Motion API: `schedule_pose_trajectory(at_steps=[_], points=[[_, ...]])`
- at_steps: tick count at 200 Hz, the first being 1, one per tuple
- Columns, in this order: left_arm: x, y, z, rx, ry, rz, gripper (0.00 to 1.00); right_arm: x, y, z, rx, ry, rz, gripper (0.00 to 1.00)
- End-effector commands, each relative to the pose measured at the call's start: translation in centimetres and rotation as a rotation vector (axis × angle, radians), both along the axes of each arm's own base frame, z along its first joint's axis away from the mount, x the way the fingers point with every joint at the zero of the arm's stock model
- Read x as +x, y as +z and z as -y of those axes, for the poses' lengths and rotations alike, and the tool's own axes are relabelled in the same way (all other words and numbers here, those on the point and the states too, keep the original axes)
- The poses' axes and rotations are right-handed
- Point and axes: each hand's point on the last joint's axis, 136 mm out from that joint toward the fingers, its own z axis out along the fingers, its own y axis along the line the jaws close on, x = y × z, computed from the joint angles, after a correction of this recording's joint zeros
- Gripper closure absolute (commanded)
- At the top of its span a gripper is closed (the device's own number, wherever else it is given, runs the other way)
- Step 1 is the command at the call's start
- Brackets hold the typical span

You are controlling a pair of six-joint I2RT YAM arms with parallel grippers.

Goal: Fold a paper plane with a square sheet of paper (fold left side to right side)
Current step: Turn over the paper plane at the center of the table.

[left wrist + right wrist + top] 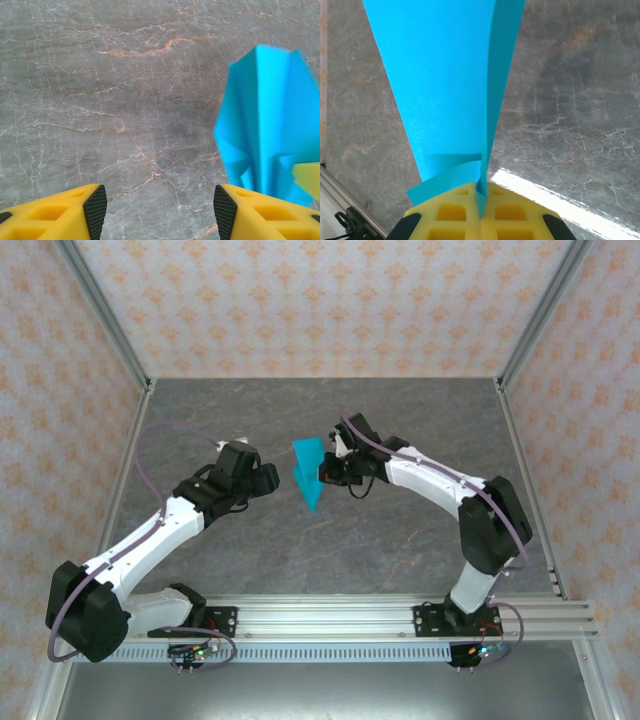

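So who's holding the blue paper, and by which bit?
The right gripper pinches the paper plane by its side edge; the left gripper is open and empty.

- A table (400, 540) with a dark grey, marble-like top is seen, crossed by pale and rust-coloured veins.
- The near edge is bordered by an aluminium rail (330, 613).
- The left arm base (205, 621) and the right arm base (452, 618) are bolted to this rail.
- A bright strip of reflected light (560, 202) is seen on the stone in the right wrist view.
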Motion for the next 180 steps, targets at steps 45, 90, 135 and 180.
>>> schedule_pose_trajectory(at_steps=[45, 90, 135, 180], points=[[-0.2, 0.5, -1.2, 0.024, 0.039, 0.018, 0.38, 0.3, -5.6, 5.8, -0.098, -0.091, -0.05, 0.8], [0.1, 0.5, -0.9, 0.02, 0.035, 0.019, 0.37, -0.2, -3.3, 9.0, -0.301, -0.083, -0.018, 0.65], [0.2, 0.6, -0.8, 0.008, 0.032, 0.037, 0.33, -2.8, -1.4, 5.7, -0.381, 0.084, 0.033, 0.54], [-0.1, 1.4, -1.2, -0.004, 0.042, 0.075, 0.15, -3.7, -3.9, 4.4, -0.461, 0.146, -0.005, 0.51]])
